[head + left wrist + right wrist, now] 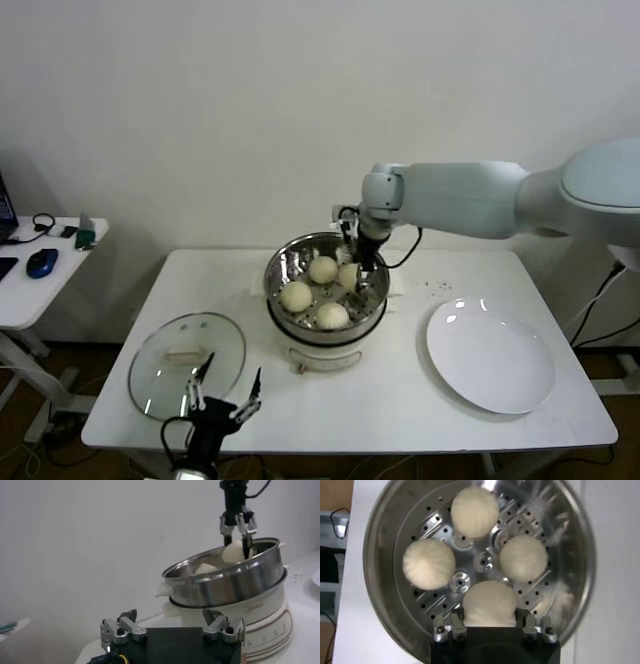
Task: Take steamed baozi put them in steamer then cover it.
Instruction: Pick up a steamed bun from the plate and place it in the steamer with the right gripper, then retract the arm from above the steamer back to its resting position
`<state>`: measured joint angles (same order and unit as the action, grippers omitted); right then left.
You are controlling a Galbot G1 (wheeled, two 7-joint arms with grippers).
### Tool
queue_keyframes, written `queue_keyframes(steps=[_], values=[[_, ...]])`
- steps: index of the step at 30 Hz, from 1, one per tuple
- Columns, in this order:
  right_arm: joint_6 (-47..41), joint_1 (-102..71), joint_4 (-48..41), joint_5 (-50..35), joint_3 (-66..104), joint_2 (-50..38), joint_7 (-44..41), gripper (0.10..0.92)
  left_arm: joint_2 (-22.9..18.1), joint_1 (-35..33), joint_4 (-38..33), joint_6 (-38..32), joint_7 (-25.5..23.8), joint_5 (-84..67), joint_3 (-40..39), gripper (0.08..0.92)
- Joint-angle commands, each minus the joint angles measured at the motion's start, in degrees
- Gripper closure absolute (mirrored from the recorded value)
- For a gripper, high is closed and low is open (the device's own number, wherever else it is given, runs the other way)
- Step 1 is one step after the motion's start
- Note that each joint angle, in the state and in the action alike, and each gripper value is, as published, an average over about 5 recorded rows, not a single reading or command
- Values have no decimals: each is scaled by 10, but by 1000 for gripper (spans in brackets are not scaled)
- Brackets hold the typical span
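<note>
As the near table (400, 400) edge is surveyed first, the left gripper (224, 393) is found parked there, fingers spread wide and holding nothing. Just beside it the cover (186, 363) is laid flat on the table, handle up, kept within reach for closing, it is judged. To the right a white plate (490, 355) is left bare. Farther back the steamer (322, 300) is set mid-table; three baozi (429, 564) are lodged on its perforated floor. The right gripper (366, 270) is lowered inside, its fingers flanking the fourth bun (489, 602), seemingly at the point of release. Covering is not yet done.
</note>
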<state>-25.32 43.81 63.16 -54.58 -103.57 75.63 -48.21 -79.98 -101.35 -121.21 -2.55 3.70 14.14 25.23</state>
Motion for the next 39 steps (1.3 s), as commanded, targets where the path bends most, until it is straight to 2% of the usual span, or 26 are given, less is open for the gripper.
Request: queue_keyframes(steps=[1, 9, 16, 28, 31, 39], values=[[-9, -35, -13, 22, -5, 12, 8, 364, 2, 1, 4, 0, 0, -4, 3, 177], [-2, -43, -35, 20, 3, 22, 2, 350, 7, 13, 5, 6, 0, -6, 2, 177], [6, -29, -34, 24, 8, 16, -13, 212, 9, 15, 9, 6, 1, -8, 5, 177], [48, 47, 15, 41, 63, -73, -48, 203, 14, 22, 15, 5, 2, -15, 17, 177], [84, 52, 21, 54, 94, -119, -22, 203, 18, 26, 19, 3, 4, -13, 22, 177], [185, 0, 109, 64, 193, -284, 158, 203, 25, 33, 25, -18, 4, -25, 33, 177]])
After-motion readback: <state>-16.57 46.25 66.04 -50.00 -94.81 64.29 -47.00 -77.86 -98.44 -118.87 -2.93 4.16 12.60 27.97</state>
